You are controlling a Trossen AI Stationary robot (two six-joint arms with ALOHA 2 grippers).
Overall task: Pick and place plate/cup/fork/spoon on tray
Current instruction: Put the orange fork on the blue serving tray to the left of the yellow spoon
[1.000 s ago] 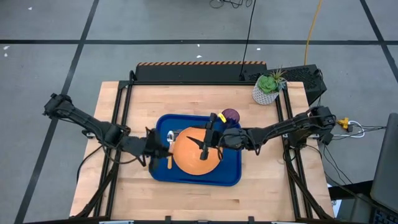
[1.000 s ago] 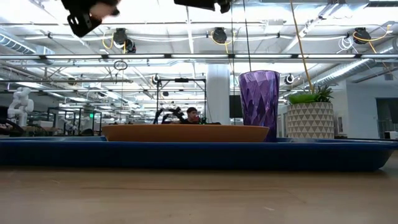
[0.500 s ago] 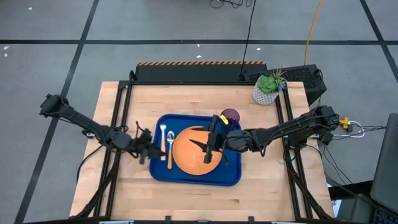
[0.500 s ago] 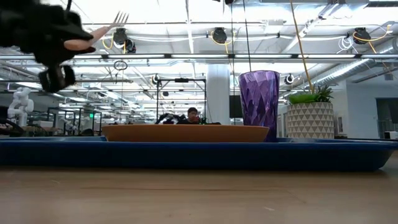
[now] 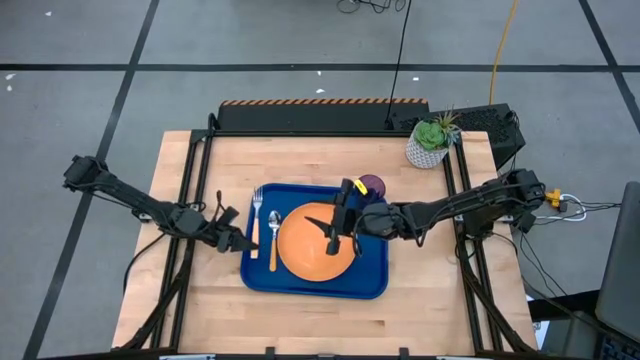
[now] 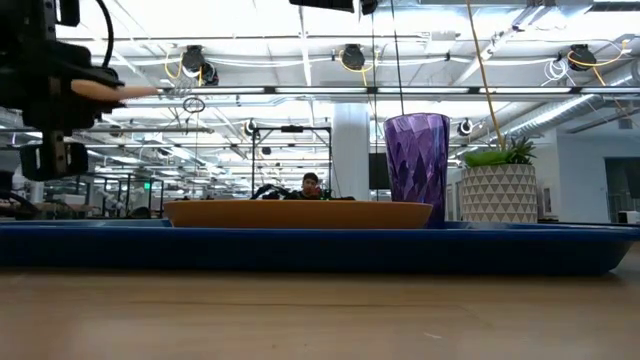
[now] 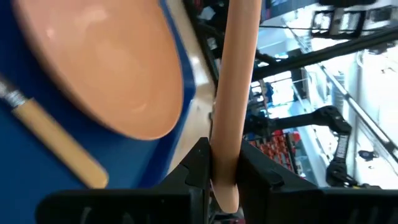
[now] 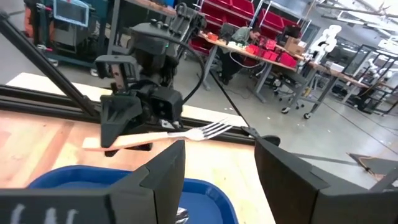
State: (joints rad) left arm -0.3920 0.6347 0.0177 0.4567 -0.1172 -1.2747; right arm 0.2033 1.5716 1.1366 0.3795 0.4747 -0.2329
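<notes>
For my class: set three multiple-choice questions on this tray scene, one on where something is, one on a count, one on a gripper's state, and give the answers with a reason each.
1. Where is the cup?
A. off the tray, on the wood
B. on the tray, beside the plate
C. on top of the plate

2. How many pieces of cutlery lie on the tray?
A. none
B. one
C. two

3. What is the left gripper doing?
A. holding the fork
B. hanging open
C. holding the spoon

Answers: 1 B, the cup stands at the plate's far rim. 2 B, only the spoon lies there. 3 A, its fingers clamp the fork's wood-coloured handle, held in the air.
</notes>
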